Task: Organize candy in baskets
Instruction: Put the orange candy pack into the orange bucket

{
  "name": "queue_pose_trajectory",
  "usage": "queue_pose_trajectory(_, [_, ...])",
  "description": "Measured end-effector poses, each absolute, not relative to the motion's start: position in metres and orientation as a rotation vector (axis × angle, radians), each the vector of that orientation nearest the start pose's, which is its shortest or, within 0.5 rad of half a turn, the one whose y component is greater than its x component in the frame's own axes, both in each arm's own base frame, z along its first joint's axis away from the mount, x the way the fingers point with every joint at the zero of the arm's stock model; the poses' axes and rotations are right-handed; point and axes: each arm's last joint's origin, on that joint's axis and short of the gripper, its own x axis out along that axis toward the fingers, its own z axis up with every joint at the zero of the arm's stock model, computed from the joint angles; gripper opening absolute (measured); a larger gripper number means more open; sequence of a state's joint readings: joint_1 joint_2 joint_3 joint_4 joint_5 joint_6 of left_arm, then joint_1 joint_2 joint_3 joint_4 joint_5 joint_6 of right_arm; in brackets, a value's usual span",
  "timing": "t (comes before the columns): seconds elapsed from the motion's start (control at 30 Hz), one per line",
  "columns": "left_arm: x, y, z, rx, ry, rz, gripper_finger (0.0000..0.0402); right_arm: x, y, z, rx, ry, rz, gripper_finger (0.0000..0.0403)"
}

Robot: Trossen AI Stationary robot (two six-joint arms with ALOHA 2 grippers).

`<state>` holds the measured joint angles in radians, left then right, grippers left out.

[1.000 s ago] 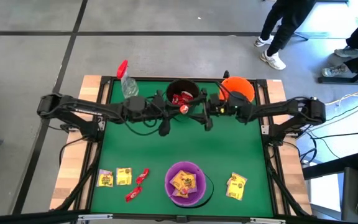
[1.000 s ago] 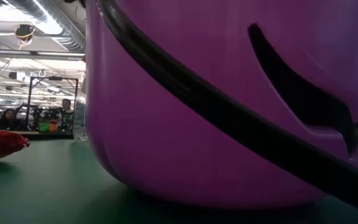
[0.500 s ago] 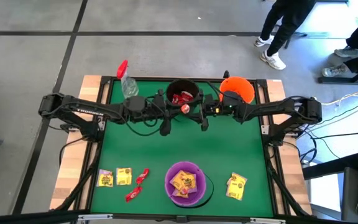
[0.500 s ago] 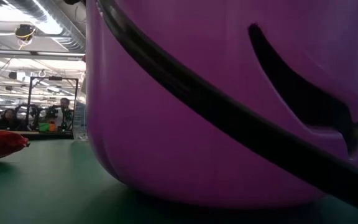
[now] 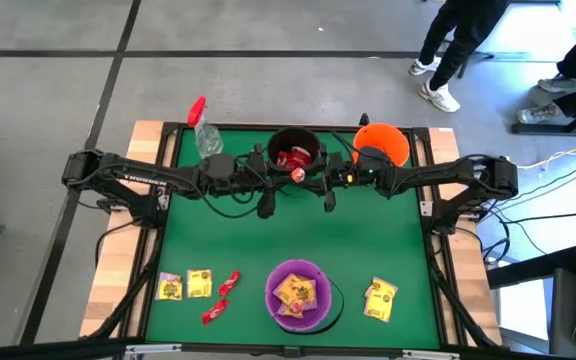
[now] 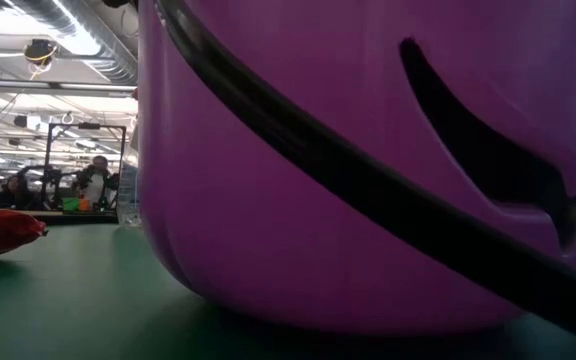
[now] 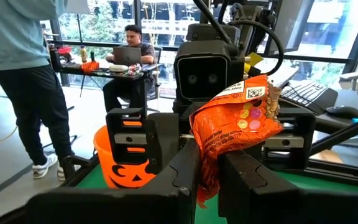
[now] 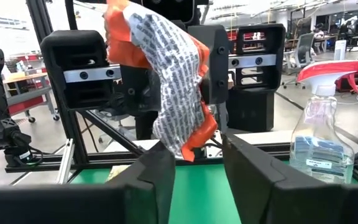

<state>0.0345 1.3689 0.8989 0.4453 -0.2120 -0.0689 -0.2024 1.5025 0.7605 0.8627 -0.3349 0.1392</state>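
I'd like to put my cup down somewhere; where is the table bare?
The green mat is bare in the middle, between the arms and the purple bucket. The far edge is crowded: spray bottle, black bucket, orange bucket. Candy packets fill the near edge.

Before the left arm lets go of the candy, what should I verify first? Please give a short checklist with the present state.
1. Left end effector shut on the orange-red packet: ok.
2. Right end effector has a finger on either side of the packet: ok.
3. Right end effector closed onto the packet: not ok; gaps show beside the packet, so the left should not release yet.
4. Black bucket close to the handover, red packets inside it: ok.
5. Spray bottle apart from both arms: ok.
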Motion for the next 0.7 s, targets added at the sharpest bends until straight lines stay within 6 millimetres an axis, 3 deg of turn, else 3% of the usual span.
queue_pose_trajectory(0.37, [0.3082, 0.0170, 0.3016, -0.066, 0.023, 0.255, 0.0037, 0.3127, -0.0535, 0.2569, 0.084, -0.105, 0.182, 0.0013])
queue_pose_trajectory(0.5, [0.3082, 0.0171, 0.3016, -0.065, 0.023, 0.262, 0.0043, 0.3127, -0.0535, 0.2569, 0.085, -0.105, 0.182, 0.0009])
queue_pose_trajectory(0.7, [0.3080, 0.0169, 0.3016, -0.048, 0.028, 0.261, 0.0099, 0.3127, -0.0536, 0.2570, 0.086, -0.105, 0.181, 0.0004])
